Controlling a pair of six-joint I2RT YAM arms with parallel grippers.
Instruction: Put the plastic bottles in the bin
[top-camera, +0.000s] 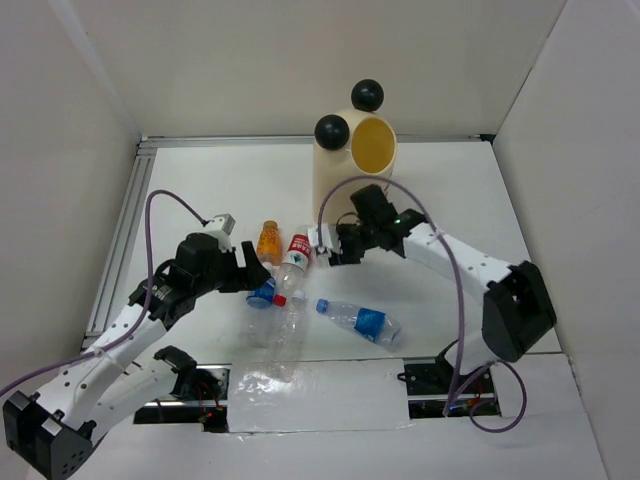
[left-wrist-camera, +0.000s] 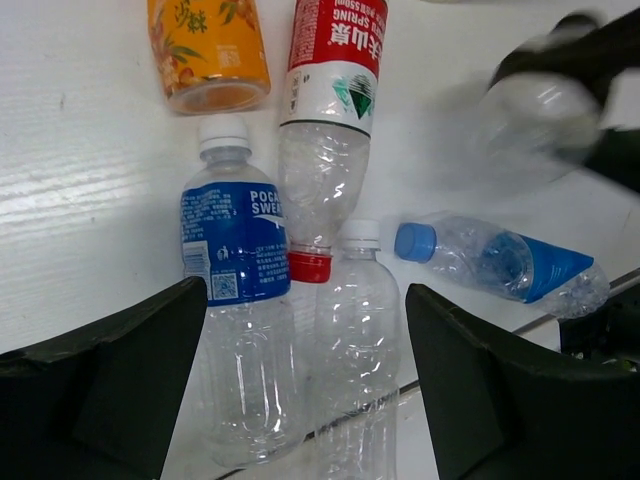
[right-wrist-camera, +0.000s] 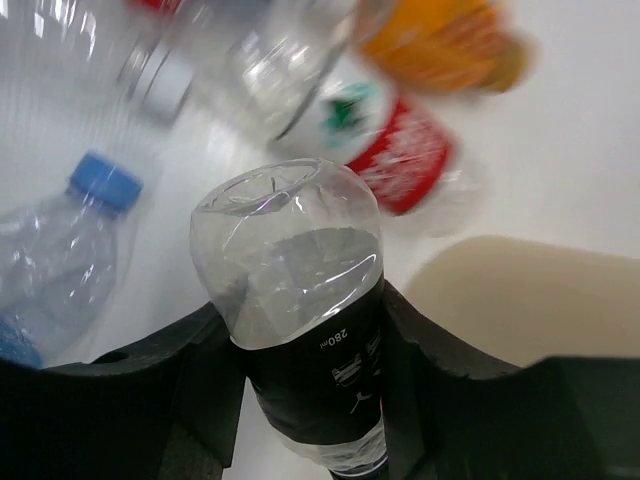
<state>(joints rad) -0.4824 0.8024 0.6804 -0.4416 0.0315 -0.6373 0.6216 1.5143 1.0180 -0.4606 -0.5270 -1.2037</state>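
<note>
The right tool (right-wrist-camera: 305, 345) is closed on a black-labelled bottle (right-wrist-camera: 285, 250). Its two dark fingers (right-wrist-camera: 205, 365) press the label band from either side, and the bottle's clear base points toward the wrist camera. In the top view this tool sits just in front of the bin (top-camera: 355, 165), which stands upright toward the far side of the white surface (top-camera: 200, 190), its cream wall filling the lower right of the right wrist view.

The left tool (left-wrist-camera: 305, 300) is spread wide and holds nothing. The blue-labelled bottle (left-wrist-camera: 235, 290) and a label-free clear bottle (left-wrist-camera: 358, 340) lie side by side within the span of its fingers. Whether either finger touches them I cannot tell.

Five bottles lie on the surface in a loose cluster between the arms. Apart from those two, they are the orange bottle (left-wrist-camera: 208, 50), the red-labelled bottle (left-wrist-camera: 330, 110) with its red cap between the first pair's necks, and a blue-capped bottle (left-wrist-camera: 500, 262) off to the right.
</note>
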